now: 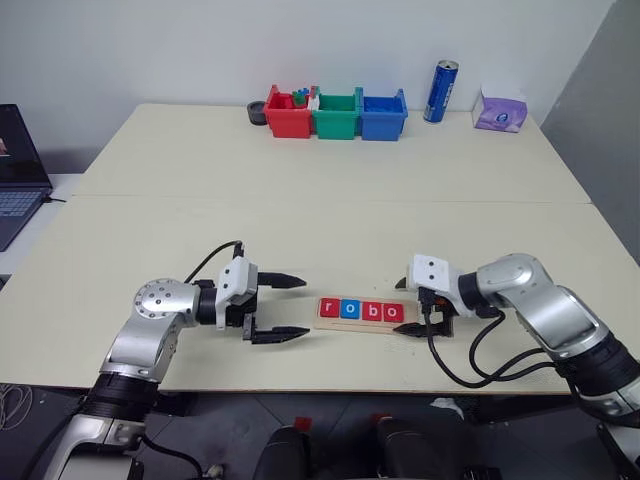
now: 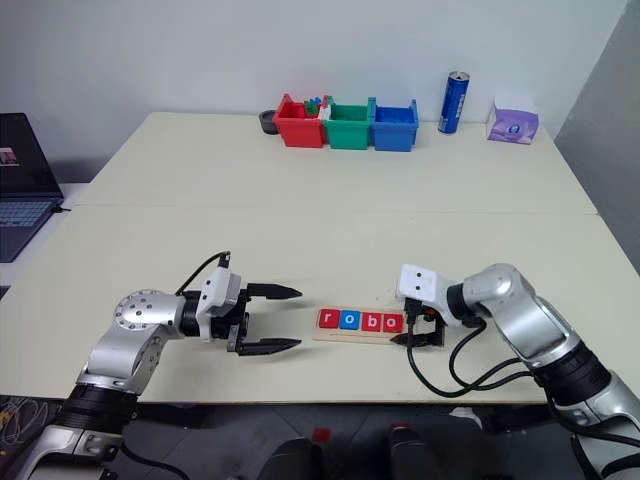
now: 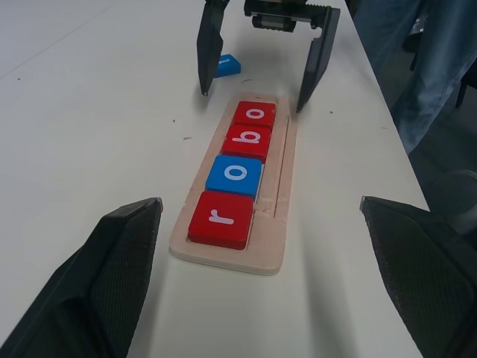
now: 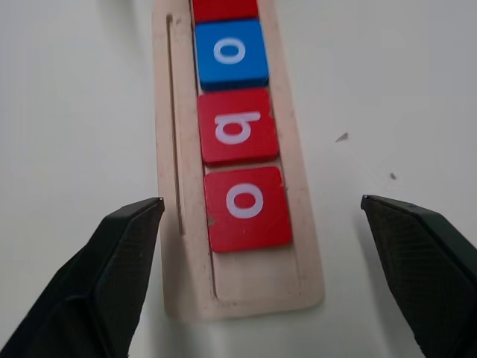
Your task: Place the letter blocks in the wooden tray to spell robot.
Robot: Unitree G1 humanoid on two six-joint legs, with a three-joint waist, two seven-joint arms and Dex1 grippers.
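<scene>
The wooden tray [image 1: 366, 325] lies near the table's front edge, between my two grippers. In it sit several letter blocks in a row: red r [image 1: 329, 308], blue o [image 1: 349, 309], red b [image 1: 371, 311] and red o [image 4: 247, 208]. The slot past the last o is bare wood. Another blue block [image 3: 227, 66] lies on the table just behind the tray's right end; its letter is unreadable. My right gripper [image 1: 402, 307] is open, its fingers straddling the tray's right end with nothing between them. My left gripper [image 1: 305, 306] is open and empty, just left of the tray.
Red [image 1: 288, 113], green [image 1: 336, 114] and blue [image 1: 383, 114] bins stand at the table's far edge, with a blue can [image 1: 440, 91] and a purple tissue pack [image 1: 501, 113] to their right. A laptop [image 1: 18, 170] sits at far left. A person's legs [image 3: 440, 60] are beside the table.
</scene>
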